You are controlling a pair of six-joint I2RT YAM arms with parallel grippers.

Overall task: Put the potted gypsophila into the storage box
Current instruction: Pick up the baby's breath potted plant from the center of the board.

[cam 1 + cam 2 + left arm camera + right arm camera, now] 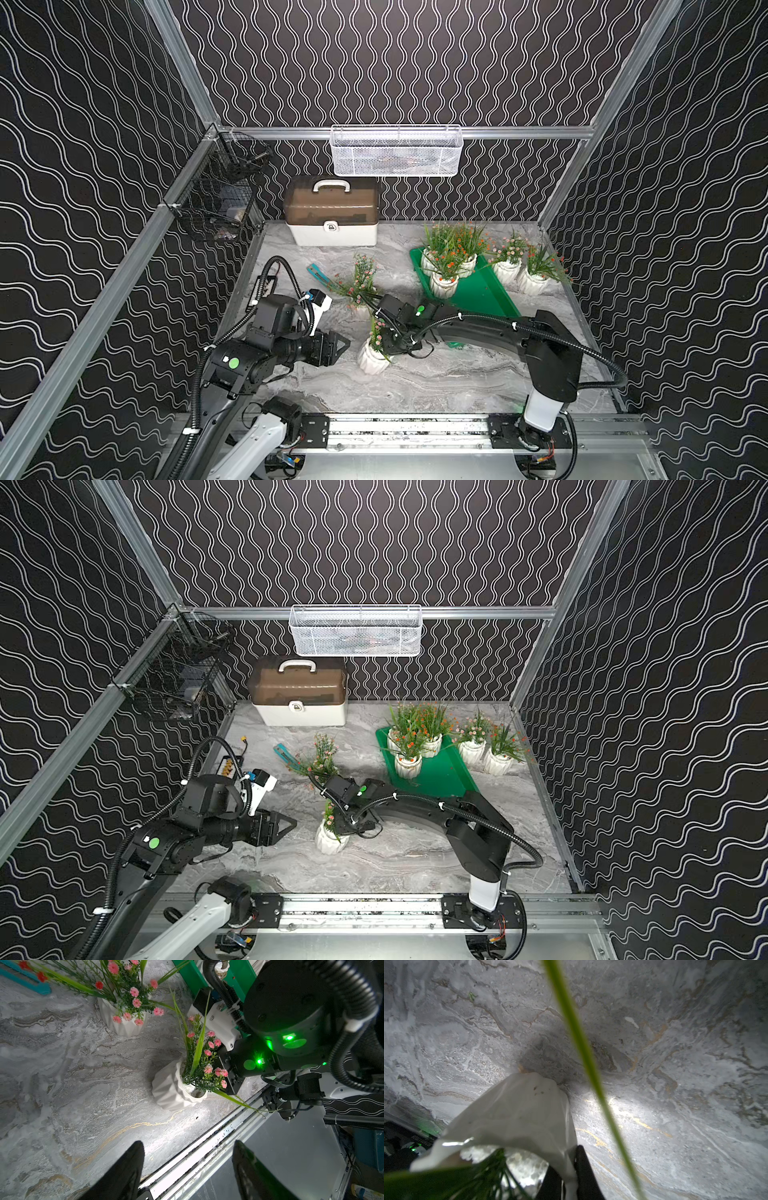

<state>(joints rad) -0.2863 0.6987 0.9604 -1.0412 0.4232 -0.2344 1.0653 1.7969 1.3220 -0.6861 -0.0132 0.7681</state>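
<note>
A white ribbed pot of pink gypsophila (371,360) (330,842) (172,1093) (519,1109) sits low at the table's front centre, its base at the marble. My right gripper (566,1159) is shut on this pot's rim, one finger inside and one outside. The green storage box (478,293) (442,777) lies at the back right with three pots in its far end. Two more pots (508,271) (532,283) stand to its right. Another pink-flowered pot (124,1022) (360,308) stands behind my right wrist. My left gripper (343,343) (187,1142) hangs open and empty to the left of the held pot.
A white case with a brown lid (332,216) stands at the back wall under a white mesh basket (395,151). A black wire basket (216,195) hangs on the left wall. A teal tool (318,274) lies at the left of the table, towards the back. The metal rail (415,428) runs along the front edge.
</note>
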